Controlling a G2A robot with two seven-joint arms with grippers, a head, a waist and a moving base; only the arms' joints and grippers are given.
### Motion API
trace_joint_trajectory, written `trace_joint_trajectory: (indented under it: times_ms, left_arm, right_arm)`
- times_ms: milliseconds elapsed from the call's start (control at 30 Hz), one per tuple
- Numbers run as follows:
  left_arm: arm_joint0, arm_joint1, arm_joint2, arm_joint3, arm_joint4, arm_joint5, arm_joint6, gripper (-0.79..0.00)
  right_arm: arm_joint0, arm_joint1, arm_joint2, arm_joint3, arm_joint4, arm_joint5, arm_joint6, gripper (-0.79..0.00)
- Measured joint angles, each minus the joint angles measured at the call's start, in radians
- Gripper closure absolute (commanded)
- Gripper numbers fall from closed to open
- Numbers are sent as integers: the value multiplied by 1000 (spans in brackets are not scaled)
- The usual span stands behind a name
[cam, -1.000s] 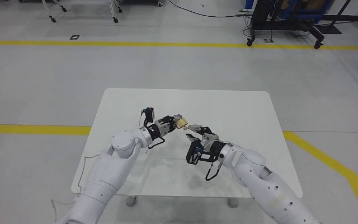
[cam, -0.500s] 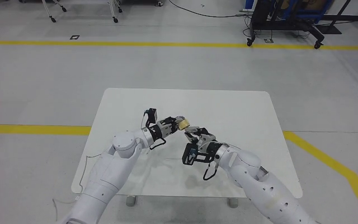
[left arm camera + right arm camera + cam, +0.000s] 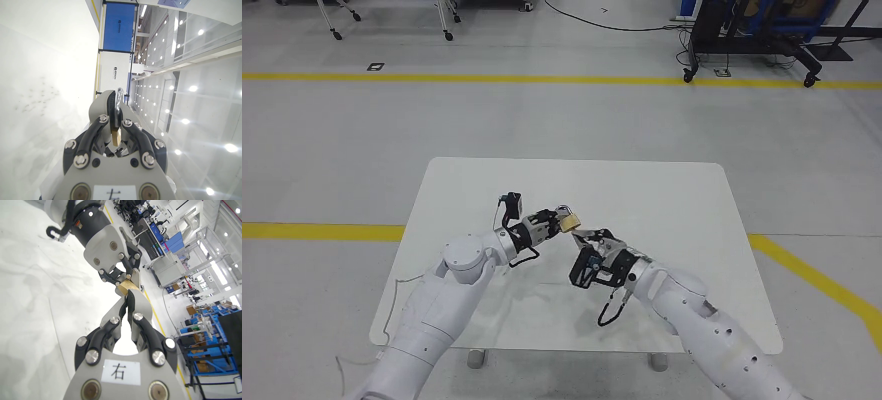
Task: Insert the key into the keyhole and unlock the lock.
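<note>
Left of centre in the top view, the left hand [image 3: 548, 222] had kept its place above the surface [image 3: 672, 195], clamped on the brass lock [image 3: 566, 219] at mid-frame. The change came from the right. Over the last second the right hand [image 3: 584, 237] had crept up and leftward until the gap closed, and its fingertips now touched the lock's body. Those fingers were pressed together at the tips. We judged the key to be pinched between them, though it was hidden.

That put us at the turn itself, with the key already in the lock. Crowding stood in the way: the left hand's fingers flanked the lock and the right hand's tips covered the keyhole, so we could not tell whether the key had turned. A dark rack [image 3: 752, 40] stood in the upper right, well apart.
</note>
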Motion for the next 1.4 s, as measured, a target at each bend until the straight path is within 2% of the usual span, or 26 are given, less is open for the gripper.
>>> trace_joint_trajectory:
  times_ms: [167, 400, 567, 633, 667, 800, 900, 933, 1000, 1133, 1267, 1400]
  left_arm:
    - [11, 2, 1, -18, 36, -26, 17, 0]
    - [28, 5, -12, -39, 57, -61, 42, 0]
    - [35, 7, -22, -45, 58, -66, 44, 0]
    - [36, 7, -24, -46, 59, -66, 44, 0]
    - [36, 7, -25, -45, 60, -66, 44, 0]
    - [34, 7, -28, -38, 53, -50, 51, 0]
    - [25, 5, -26, -27, 48, -16, 63, 0]
    - [22, 4, -24, -24, 50, -6, 68, 0]
    - [9, 2, -9, -15, 79, 22, 86, 0]
    - [-25, -7, 53, 5, 188, 120, 133, 0]
    - [-70, -28, 149, 23, 305, 243, 196, 0]
    - [-106, -53, 214, 51, 328, 296, 231, 0]
  right_arm:
    - [0, -2, 51, 81, 229, -74, -113, 0]
    - [6, -5, 75, 157, 386, -169, -205, 0]
    - [19, -7, 75, 184, 403, -190, -220, 0]
    - [22, -8, 74, 188, 401, -193, -219, -225]
    - [24, -8, 74, 189, 397, -195, -217, -296]
    - [28, -8, 76, 190, 381, -194, -212, -391]
    - [23, -4, 94, 181, 360, -185, -212, -551]
    - [19, -1, 105, 177, 350, -181, -211, -646]
    - [2, 7, 146, 159, 326, -158, -203, -785]
    - [-58, 31, 272, 108, 302, -127, -189, -785]
    - [-135, 57, 421, 14, 249, -153, -147, -785]
    - [-133, 57, 420, 15, 248, -153, -146, -785]
